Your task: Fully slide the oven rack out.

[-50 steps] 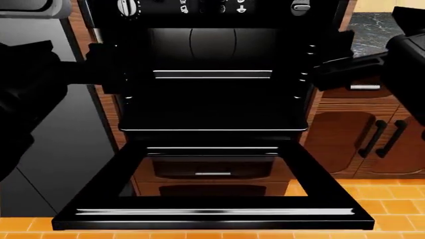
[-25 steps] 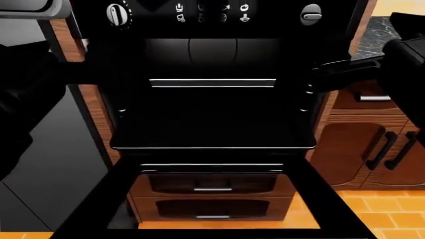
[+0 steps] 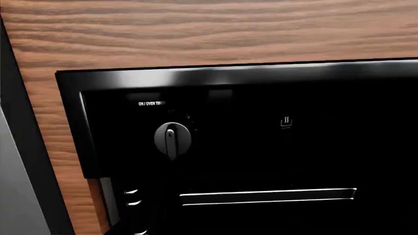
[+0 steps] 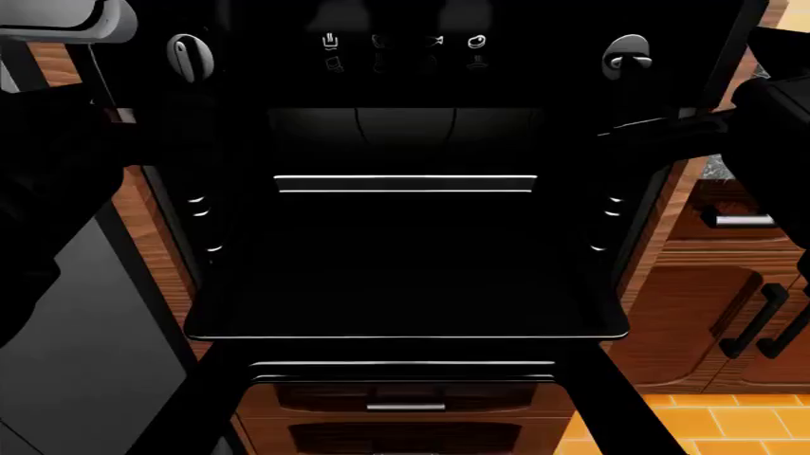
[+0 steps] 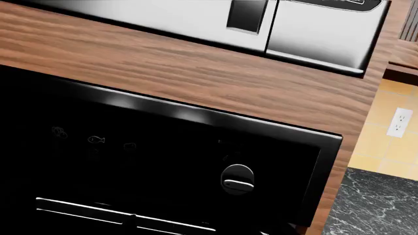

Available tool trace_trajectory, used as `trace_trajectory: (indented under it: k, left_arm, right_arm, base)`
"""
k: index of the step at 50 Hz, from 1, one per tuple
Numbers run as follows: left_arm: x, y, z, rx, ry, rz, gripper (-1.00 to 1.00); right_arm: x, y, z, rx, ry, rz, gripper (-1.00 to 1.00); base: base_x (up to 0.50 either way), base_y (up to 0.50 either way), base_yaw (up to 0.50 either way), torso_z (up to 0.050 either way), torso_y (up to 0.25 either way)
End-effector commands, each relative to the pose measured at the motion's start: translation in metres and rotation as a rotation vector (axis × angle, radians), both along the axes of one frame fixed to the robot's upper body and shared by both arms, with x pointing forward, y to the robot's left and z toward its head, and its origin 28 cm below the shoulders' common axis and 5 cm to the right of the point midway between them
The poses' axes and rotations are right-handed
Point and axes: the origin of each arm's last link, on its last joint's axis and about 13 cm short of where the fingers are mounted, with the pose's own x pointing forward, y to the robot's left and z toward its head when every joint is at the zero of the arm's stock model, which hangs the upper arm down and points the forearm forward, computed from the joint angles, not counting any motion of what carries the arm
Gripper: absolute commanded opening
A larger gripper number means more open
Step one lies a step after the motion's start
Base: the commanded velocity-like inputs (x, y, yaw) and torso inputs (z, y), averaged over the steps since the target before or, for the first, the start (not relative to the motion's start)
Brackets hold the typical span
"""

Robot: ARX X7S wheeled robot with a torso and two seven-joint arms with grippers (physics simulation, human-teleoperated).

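At the back of the open oven [image 4: 405, 246], in the upper part of the cavity, were 2 thin bright bars running nearly the cavity's width; the left wrist view caught the same pair [image 3: 267, 196], and the right wrist view caught them too [image 5: 98, 211]. Below them, the rack, a wide dark shelf [image 4: 405, 332] with 1 bright front edge, stuck out toward the camera, with the door [image 4: 608, 398] dropped open beneath. Small bright rail stubs lined the cavity walls, 3 on the left [image 4: 200, 225] and 3 on the right [image 4: 610, 225]. On the control panel [image 4: 405, 52] there were 2 knobs, the left knob [image 4: 190, 55] and the right knob [image 4: 627, 54], with a cluster of small white icons between them. Under the oven 1 drawer handle [image 4: 405, 407] showed on brown wood, and to the right stood a cupboard with 2 dark vertical handles [image 4: 765, 320] and 1 short silver handle [image 4: 741, 220]. The left arm [image 4: 57, 171] was a dark mass at the oven's left side, held level with the cavity's top; its gripper could not be made out, so I cannot tell how the jaws stood. The right arm [image 4: 772, 114] reached in from the right, a thin dark part [image 4: 658, 126] pointing at the oven's right edge near the right knob; the jaws' state there cannot be told either.
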Motion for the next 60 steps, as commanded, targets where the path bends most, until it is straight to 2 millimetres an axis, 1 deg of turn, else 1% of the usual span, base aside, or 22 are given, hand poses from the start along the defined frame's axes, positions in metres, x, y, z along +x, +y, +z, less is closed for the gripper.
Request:
trace_trajectory:
  k: [1, 21, 31, 45, 55, 60]
  left_arm:
    - [0.001, 0.0, 0.001, 0.003, 0.002, -0.003, 1.0]
    - [0.005, -0.006, 0.002, 0.029, 0.023, -0.04, 1.0]
    - [0.002, -0.004, -0.002, 0.033, 0.035, -0.038, 1.0]
    - [-0.007, -0.003, 0.0, 0.052, 0.071, -0.035, 1.0]
    - [-0.025, 0.0, 0.01, 0.057, 0.146, -0.049, 1.0]
    - [-0.028, 0.003, 0.005, 0.036, 0.191, -0.067, 1.0]
  right_arm:
    - [-0.004, 0.0, -0.001, 0.014, 0.004, -0.003, 1.0]
    - [-0.004, -0.002, -0.001, 0.031, 0.016, 0.0, 1.0]
    - [-0.007, 0.0, -0.001, 0.03, 0.025, 0.006, 1.0]
    - [-0.019, 0.004, 0.008, 0.015, 0.051, 0.036, 1.0]
    - [-0.036, 0.003, 0.019, 0.017, 0.118, 0.056, 1.0]
    - [-0.042, 0.004, 0.021, 0.006, 0.146, 0.083, 1.0]
  base:
    - [0.25, 0.0, 0.0, 0.0, 0.0]
    - [0.24, 0.0, 0.0, 0.0, 0.001]
    - [0.03, 0.0, 0.0, 0.0, 0.0]
    - [0.0, 0.0, 0.0, 0.0, 0.0]
    - [0.0, 0.0, 0.0, 0.0, 0.0]
    - [0.0, 0.0, 0.0, 0.0, 0.0]
